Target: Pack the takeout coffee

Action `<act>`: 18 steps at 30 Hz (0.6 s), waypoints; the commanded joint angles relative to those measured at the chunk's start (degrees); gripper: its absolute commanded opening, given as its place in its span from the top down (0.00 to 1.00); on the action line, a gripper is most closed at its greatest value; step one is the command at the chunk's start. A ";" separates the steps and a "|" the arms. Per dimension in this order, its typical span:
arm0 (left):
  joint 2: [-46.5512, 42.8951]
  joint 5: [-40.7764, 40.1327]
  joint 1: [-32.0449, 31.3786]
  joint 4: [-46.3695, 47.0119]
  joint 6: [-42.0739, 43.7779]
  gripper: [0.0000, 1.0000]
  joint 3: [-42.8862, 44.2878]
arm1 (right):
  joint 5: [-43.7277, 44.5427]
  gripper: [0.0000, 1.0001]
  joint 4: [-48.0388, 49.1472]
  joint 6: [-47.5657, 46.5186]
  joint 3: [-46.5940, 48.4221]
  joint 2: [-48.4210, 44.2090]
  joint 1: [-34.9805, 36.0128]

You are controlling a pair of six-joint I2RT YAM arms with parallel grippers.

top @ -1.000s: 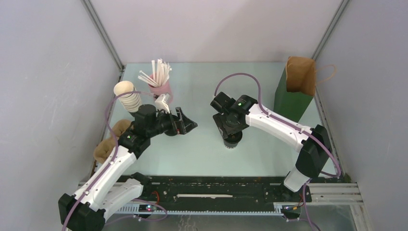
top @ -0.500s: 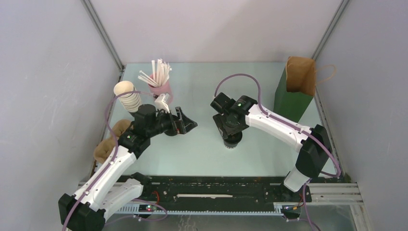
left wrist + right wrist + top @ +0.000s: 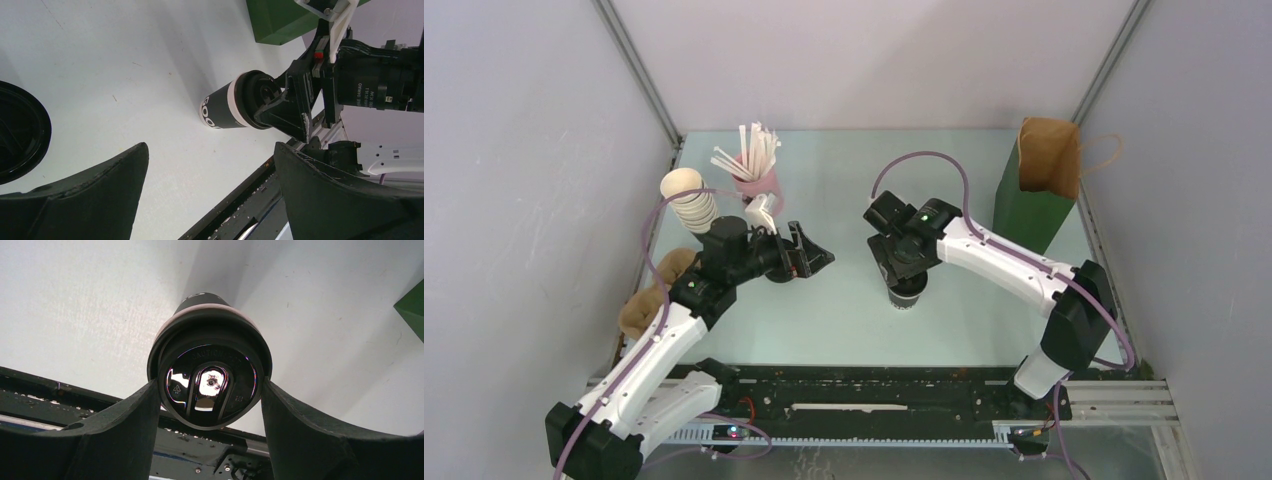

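The takeout coffee [image 3: 907, 294], a dark paper cup with a black lid, stands upright at mid-table. My right gripper [image 3: 904, 275] comes down over it, and both fingers press the lid's rim [image 3: 210, 375] from either side, so it is shut on the cup. The left wrist view shows the cup [image 3: 227, 107] with white lettering and the right fingers round its top. My left gripper [image 3: 817, 260] hovers to the cup's left, wide open [image 3: 210, 150] and holding nothing. The paper bag [image 3: 1049, 160], green outside and brown inside, stands open at the back right.
A pink holder of white sticks [image 3: 757, 165] and a stack of lidless cups [image 3: 689, 200] stand at the back left. A black lid stack [image 3: 20, 132] lies under the left gripper. Brown items [image 3: 649, 300] sit at the left edge. A black rail [image 3: 874, 390] runs along the front.
The right gripper and the cup have not moved. The left arm has not moved.
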 commanded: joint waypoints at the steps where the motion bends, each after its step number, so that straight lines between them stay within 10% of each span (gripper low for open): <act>1: -0.81 1.36 0.50 1.55 0.86 0.00 -1.11 | 1.43 0.31 1.05 -0.75 0.12 -3.34 -0.56; 18: -0.74 1.79 0.50 1.94 0.75 0.00 -1.20 | -0.95 0.30 1.43 -0.43 -0.75 -1.65 -0.50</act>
